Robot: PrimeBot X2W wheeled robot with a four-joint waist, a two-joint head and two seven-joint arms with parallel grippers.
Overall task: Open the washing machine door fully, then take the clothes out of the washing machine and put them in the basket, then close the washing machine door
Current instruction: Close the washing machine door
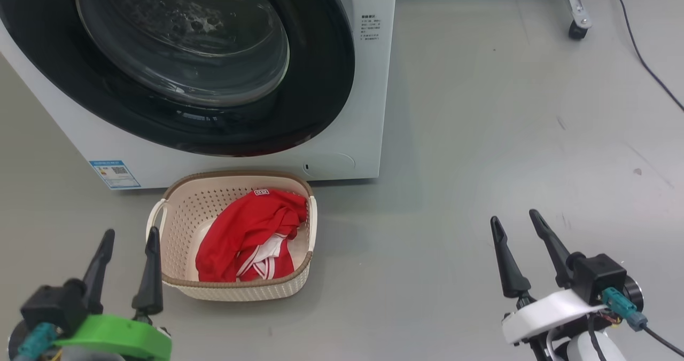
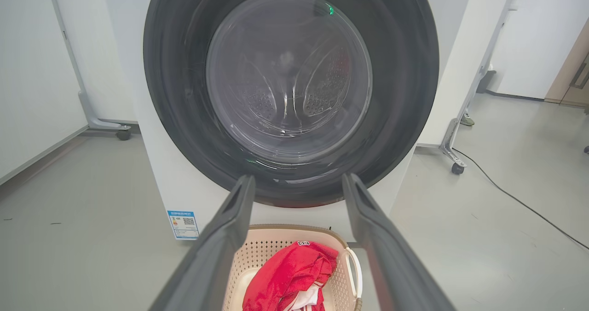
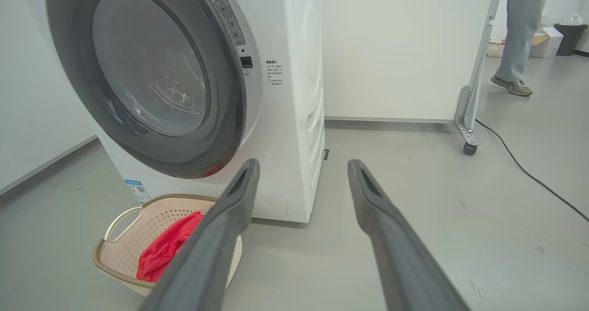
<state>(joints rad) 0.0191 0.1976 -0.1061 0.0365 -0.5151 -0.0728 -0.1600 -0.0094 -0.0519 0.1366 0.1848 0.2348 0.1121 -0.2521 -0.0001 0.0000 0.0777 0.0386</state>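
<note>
Bright even indoor light; soft shadows; glare on door glass (image 1: 181,35); wrist views wide-angle distorted.

Fig.: clearance as I see it from the console. The washing machine door (image 1: 181,46) covers the porthole, so no way into the drum. The basket (image 1: 240,291) sits on the floor (image 1: 470,136) below the door, close to the washing machine (image 1: 368,110) front. Its top is open, w/ clothes (image 1: 246,233) heaped centre-right. L tool (image 1: 132,232), fingers apart, is just beside the basket's left handle. R tool (image 1: 514,216), fingers apart, is over bare floor. Far right: castor leg (image 1: 577,8), cable (image 1: 641,56).
</note>
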